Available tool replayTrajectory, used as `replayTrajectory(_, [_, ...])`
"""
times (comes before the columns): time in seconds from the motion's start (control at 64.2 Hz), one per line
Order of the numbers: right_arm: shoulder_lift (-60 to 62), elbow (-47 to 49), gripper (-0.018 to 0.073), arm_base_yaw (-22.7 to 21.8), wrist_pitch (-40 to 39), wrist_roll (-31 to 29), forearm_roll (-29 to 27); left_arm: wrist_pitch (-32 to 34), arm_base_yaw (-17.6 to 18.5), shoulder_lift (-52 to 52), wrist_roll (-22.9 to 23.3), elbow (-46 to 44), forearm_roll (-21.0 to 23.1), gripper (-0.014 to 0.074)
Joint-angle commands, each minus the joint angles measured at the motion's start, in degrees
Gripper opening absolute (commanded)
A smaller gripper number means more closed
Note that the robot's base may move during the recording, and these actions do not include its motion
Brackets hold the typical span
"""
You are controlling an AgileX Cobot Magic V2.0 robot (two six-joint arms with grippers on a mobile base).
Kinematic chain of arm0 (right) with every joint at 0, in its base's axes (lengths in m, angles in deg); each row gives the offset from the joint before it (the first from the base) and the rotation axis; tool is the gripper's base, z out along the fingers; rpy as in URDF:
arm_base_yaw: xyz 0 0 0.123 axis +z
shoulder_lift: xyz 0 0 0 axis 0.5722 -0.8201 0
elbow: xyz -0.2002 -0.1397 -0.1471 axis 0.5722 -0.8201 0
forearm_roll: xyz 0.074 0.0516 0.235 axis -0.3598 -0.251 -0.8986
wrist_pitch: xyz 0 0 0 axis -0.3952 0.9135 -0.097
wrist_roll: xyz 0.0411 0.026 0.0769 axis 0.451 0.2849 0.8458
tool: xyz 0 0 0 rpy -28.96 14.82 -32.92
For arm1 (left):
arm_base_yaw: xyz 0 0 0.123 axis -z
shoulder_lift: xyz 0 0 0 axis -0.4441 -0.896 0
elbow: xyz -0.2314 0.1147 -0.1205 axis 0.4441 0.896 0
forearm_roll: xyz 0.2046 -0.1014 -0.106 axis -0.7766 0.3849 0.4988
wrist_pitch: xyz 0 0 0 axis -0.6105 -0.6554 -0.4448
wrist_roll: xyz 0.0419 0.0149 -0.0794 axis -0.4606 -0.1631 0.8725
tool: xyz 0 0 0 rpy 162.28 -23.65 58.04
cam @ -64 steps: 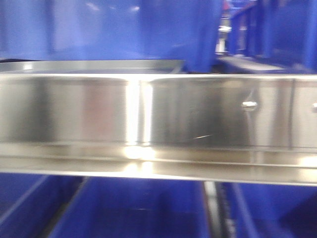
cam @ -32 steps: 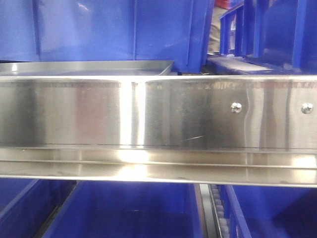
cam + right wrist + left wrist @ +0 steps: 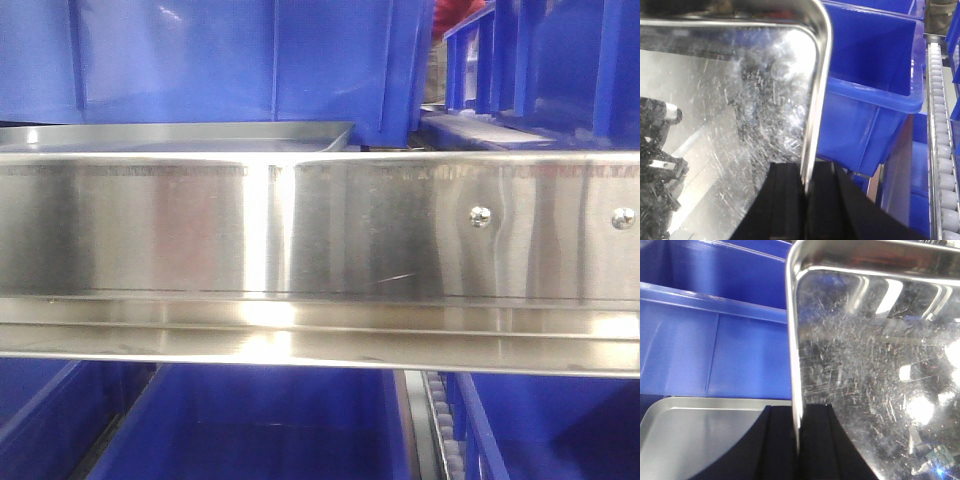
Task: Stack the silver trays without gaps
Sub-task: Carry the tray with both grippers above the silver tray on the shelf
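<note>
A scratched silver tray (image 3: pixel 875 365) is held at both ends. My left gripper (image 3: pixel 797 410) is shut on its left rim, black fingers (image 3: pixel 777 440) on either side of the thin edge. My right gripper (image 3: pixel 804 167) is shut on the right rim of the same tray (image 3: pixel 740 110). A second silver tray (image 3: pixel 685 435) lies lower, to the left of the left gripper. In the front view only a silver tray's rim (image 3: pixel 180 133) shows just above the rail; neither gripper appears there.
A broad steel shelf rail (image 3: pixel 320 240) with screws (image 3: pixel 481 215) fills the front view. Deep blue bins (image 3: pixel 240 60) stand behind and below it. Beside the held tray are a blue bin (image 3: pixel 715 340) on the left, another blue bin (image 3: pixel 875 85) and a roller track (image 3: pixel 940 125) on the right.
The front view has sharpened from a blur, and the rail and tray rim have shifted slightly left in it. Little differs over the last half second.
</note>
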Motion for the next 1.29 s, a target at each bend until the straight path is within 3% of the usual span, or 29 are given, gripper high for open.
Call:
replayTrajectory(0.0, [0.3,0.3,-0.0066,0.4,-5.2,-1.1,0.2,3.3,0.6,0.1,-0.2,-0.4,2.0,-0.0016])
replayTrajectory(0.358, [0.3,0.3,-0.0066,0.4,-11.2,-1.1,0.1,3.6,0.6,0.1,-0.2,-0.4,2.0,-0.0016])
replayTrajectory(0.53, [-0.7,0.3,-0.0066,0.4,-9.8,-1.1,-1.0,3.8,0.6,0.0,-0.2,-0.4,2.0,-0.0016])
replayTrajectory(0.826, [-6.4,0.3,-0.0066,0.3,-9.1,-1.1,-1.0,2.8,0.5,-3.6,-0.2,-0.3,-7.2,-0.0016])
replayTrajectory(1.277, [-15.4,0.3,-0.0066,0.3,-8.1,-1.1,-4.7,-5.2,-3.1,-12.6,-0.2,-0.3,-7.2,-0.0016])
